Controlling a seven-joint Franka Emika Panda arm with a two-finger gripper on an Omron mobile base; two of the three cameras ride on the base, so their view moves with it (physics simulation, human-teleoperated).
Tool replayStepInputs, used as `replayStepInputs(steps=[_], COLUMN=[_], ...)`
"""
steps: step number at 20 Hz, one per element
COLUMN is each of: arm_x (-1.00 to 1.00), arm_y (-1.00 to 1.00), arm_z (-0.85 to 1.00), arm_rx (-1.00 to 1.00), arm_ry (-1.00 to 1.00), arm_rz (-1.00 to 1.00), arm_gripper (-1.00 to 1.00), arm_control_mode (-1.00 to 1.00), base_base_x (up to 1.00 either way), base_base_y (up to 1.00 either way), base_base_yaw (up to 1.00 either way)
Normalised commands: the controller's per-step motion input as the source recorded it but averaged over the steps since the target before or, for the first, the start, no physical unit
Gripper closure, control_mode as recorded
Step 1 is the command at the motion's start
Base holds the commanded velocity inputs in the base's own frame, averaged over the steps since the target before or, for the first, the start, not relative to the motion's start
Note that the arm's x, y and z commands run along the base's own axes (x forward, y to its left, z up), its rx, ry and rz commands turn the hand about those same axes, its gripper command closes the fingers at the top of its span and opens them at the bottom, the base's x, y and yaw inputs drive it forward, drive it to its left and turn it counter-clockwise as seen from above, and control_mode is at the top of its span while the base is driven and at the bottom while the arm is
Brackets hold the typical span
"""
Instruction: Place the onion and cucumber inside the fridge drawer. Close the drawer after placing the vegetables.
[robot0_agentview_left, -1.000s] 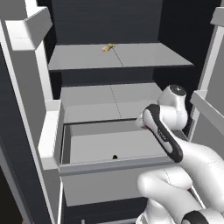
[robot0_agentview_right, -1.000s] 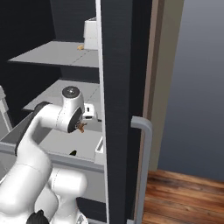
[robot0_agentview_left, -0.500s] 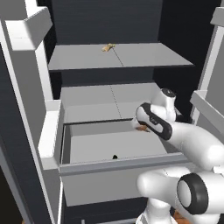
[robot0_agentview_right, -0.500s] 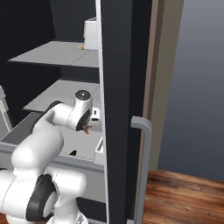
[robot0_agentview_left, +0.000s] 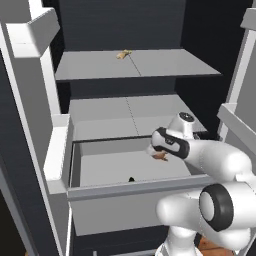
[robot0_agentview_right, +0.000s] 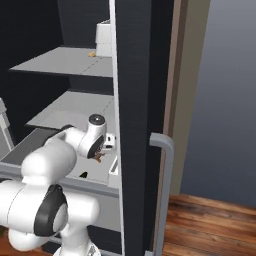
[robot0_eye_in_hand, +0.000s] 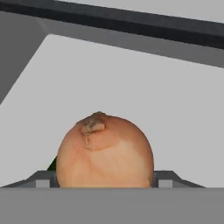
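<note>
The onion (robot0_eye_in_hand: 105, 151) is a smooth orange-brown ball, and my gripper (robot0_eye_in_hand: 105, 183) is shut on it, one dark finger (robot0_eye_in_hand: 41, 178) at each side. From the left base view, the gripper (robot0_agentview_left: 158, 153) holds the onion (robot0_agentview_left: 161, 157) low over the right part of the fridge drawer (robot0_agentview_left: 115, 210), which stands pulled out. The right base view has the onion (robot0_agentview_right: 98, 159) just under the hand (robot0_agentview_right: 101, 150), above the drawer (robot0_agentview_right: 75, 182). A dark green bit near the drawer's front wall looks like the cucumber (robot0_agentview_left: 131, 179), mostly hidden; a green sliver (robot0_eye_in_hand: 52, 164) peeks beside the onion.
Two flat grey shelves (robot0_agentview_left: 135, 107) lie above the drawer, with a small tan scrap (robot0_agentview_left: 123, 53) on the upper one. The open fridge door with bins (robot0_agentview_left: 30, 35) stands at the left. A dark panel with a grey handle (robot0_agentview_right: 165, 150) rises close on the right.
The hand has come down and slightly forward with the onion, from above the drawer's back rim to low over its right side. The drawer has not moved.
</note>
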Motion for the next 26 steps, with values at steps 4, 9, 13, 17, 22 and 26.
replayStepInputs(steps=[4,9,13,17,22,26], arm_x=[0.09,0.1,0.09,0.02,0.0,0.0], arm_y=[0.26,0.3,0.17,0.11,0.03,0.0], arm_z=[-0.65,-0.56,-0.37,-0.36,-0.41,-0.35], arm_rx=[0.0,0.0,0.0,0.0,0.0,0.0], arm_ry=[0.12,0.13,0.12,0.05,0.0,0.0], arm_rz=[0.0,0.0,0.0,0.0,0.0,0.0], arm_gripper=[1.0,1.0,1.0,1.0,1.0,1.0], arm_control_mode=[-1.0,-1.0,-1.0,-1.0,-1.0,-1.0], base_base_x=[0.0,0.0,0.0,0.0,0.0,0.0], base_base_y=[0.0,0.0,0.0,0.0,0.0,0.0], base_base_yaw=[0.0,0.0,0.0,0.0,0.0,0.0])
